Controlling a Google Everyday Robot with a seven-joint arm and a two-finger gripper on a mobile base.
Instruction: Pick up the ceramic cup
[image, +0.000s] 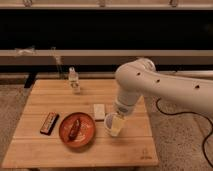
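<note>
Gripper (118, 119) well above table, ceramic cup (113, 128) just right of red-orange plate (88, 127); cannot tell whether clamped or loose.

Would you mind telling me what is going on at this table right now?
A white robot arm reaches down over the right part of the wooden table, with its claw still well above the table; whether the claw is clamped or loose cannot be told. The ceramic cup appears to stand on the table, not yet lifted, just right of the red-orange plate. A flat white block lies just behind it, a dark bar lies left of the plate, and a small clear bottle stands near the back edge.
</note>
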